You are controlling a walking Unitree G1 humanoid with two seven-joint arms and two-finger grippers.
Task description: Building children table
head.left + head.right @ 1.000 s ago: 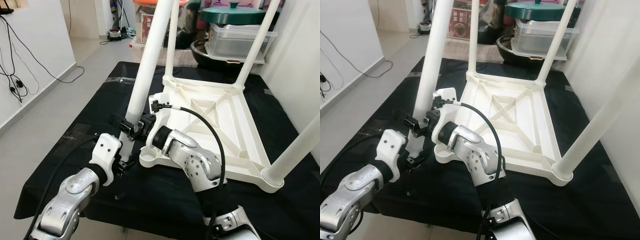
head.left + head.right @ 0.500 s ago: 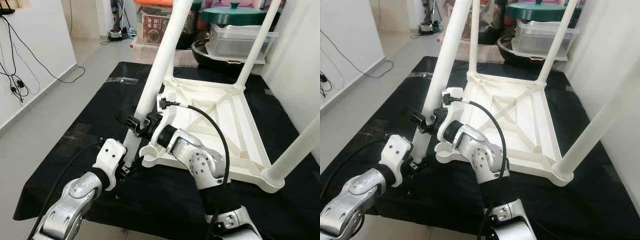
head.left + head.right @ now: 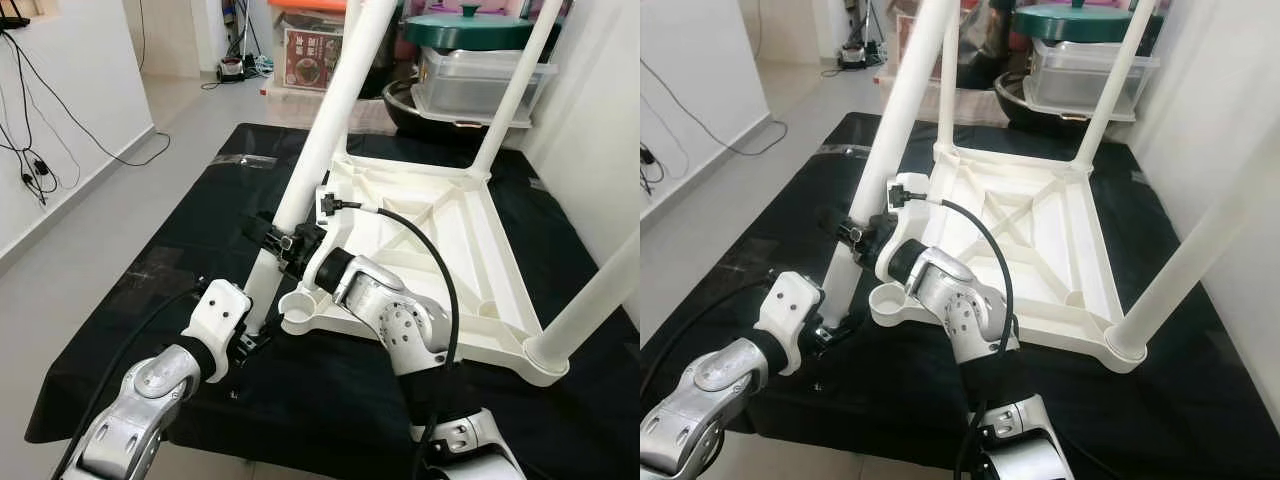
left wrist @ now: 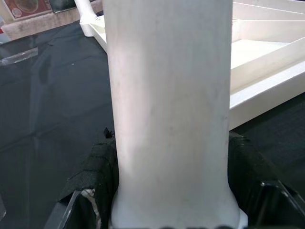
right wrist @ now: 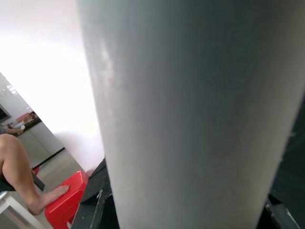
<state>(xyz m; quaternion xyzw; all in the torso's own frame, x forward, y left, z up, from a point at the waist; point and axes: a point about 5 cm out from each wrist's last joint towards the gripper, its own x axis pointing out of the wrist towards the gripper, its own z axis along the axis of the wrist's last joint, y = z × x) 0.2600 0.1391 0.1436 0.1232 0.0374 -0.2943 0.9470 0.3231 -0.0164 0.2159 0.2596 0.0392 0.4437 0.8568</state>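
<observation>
At the near-left corner of the upturned white plastic tabletop (image 3: 430,250), both the left gripper (image 3: 248,338) and right gripper (image 3: 283,240) clasped the stiff, smooth, probably light white tubular leg (image 3: 315,150) low, beside its empty socket (image 3: 297,305).

Setting: a lived-in home, in a room used partly for storage. The floor (image 3: 120,190) is pale tile, the walls (image 3: 70,90) plain white with loose black cables (image 3: 25,120) trailing down to it. Beyond the far edge of the black-covered worktop (image 3: 180,230), household goods are stacked: a clear plastic storage box (image 3: 480,85), a green lidded pot (image 3: 465,28) on top, and a printed carton (image 3: 310,58). A red plastic stool (image 5: 64,200) stands on the floor.
</observation>
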